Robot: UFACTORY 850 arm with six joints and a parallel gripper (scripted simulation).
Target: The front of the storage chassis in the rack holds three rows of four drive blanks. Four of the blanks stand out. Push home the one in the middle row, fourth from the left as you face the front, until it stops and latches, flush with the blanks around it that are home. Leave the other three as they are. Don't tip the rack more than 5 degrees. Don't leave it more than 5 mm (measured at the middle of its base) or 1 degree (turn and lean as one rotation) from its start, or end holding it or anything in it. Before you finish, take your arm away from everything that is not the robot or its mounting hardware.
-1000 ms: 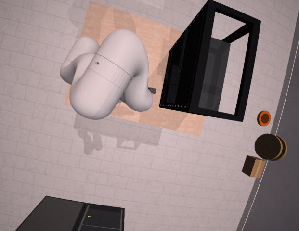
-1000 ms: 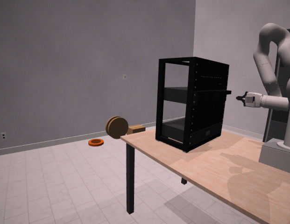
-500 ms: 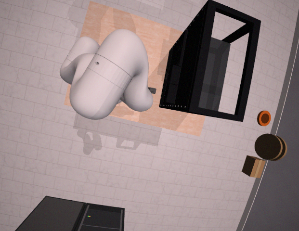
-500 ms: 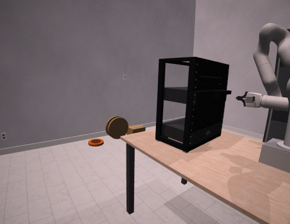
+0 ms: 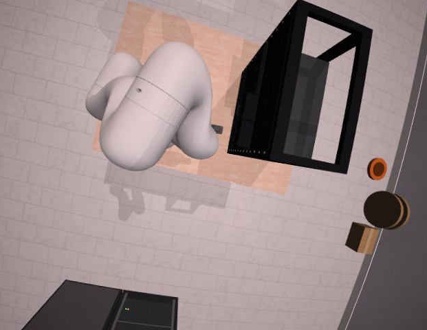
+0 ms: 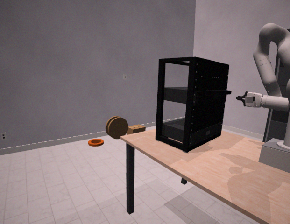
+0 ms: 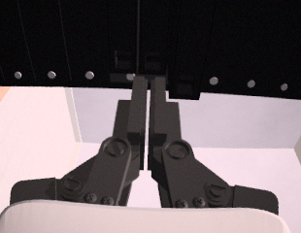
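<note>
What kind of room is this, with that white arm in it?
Probably a server or equipment room used as a test space: a black rack stands on a wooden table, a dark cabinet with small indicator lights stands nearby, and the walls are bare grey above a tiled floor.

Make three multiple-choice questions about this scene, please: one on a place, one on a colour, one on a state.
1. Where does the rack stand?
A. on the floor
B. on the wooden table
C. on a chair

2. What colour is the ring on the floor?
A. orange
B. green
C. blue

3. How is the claw?
A. open wide
B. shut on a blank
C. shut, holding nothing

Answers: 1 B, the rack's base rests on the table top in the exterior view. 2 A, the ring shows orange in both room views. 3 C, the fingers lie together in the wrist view, with a gap to the rack.
</note>
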